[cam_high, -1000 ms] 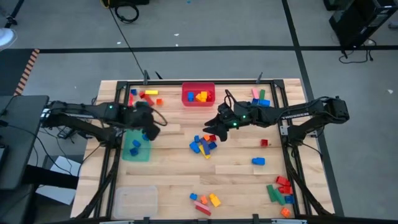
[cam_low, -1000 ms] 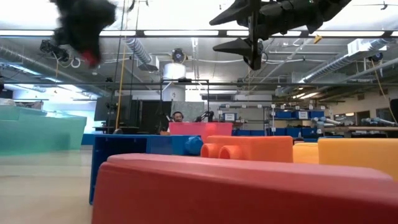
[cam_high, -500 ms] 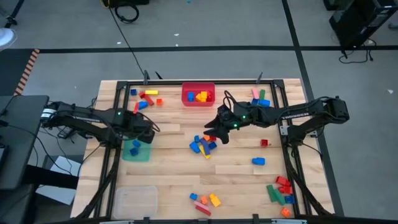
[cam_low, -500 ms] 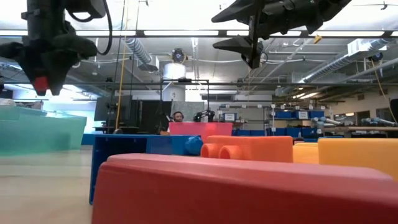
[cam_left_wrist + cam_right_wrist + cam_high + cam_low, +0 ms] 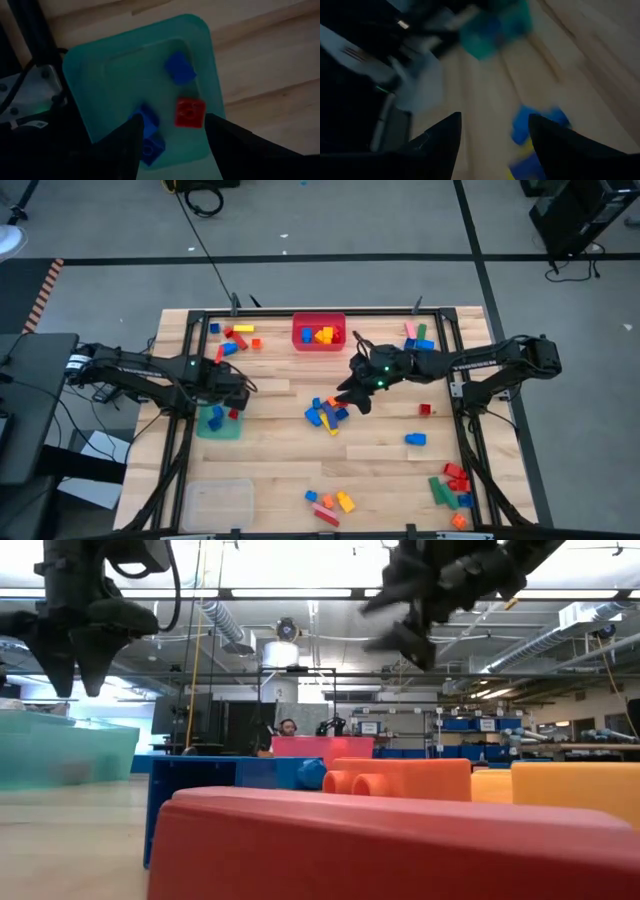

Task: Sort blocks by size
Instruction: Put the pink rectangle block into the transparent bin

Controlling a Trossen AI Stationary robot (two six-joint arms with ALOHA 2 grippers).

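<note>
My left gripper [image 5: 226, 394] [image 5: 172, 125] [image 5: 76, 675] hangs open, pointing down over the green bin [image 5: 214, 426] [image 5: 75, 55]. Nothing is between its fingers. A red block [image 5: 190, 112] and three blue blocks [image 5: 180, 68] lie on the bin's floor. My right gripper [image 5: 352, 396] [image 5: 495, 122] is open and empty, slanting down just right of the centre pile of blue, yellow and orange blocks [image 5: 325, 413] [image 5: 522, 124]. In the low view it is blurred [image 5: 410, 628].
A red bin [image 5: 318, 333] holding a few blocks stands at the far centre, a clear bin [image 5: 215, 500] at the near left. Loose blocks lie at the far left [image 5: 235, 335], far right [image 5: 416, 336], near right [image 5: 450, 485] and near centre [image 5: 330, 502]. A blue block [image 5: 415, 439] lies alone.
My left gripper has come down over the green bin, rolled about its pointing line and opened. It has let go of the red block, which now lies in the bin. My right gripper has tipped downward toward the centre pile.
</note>
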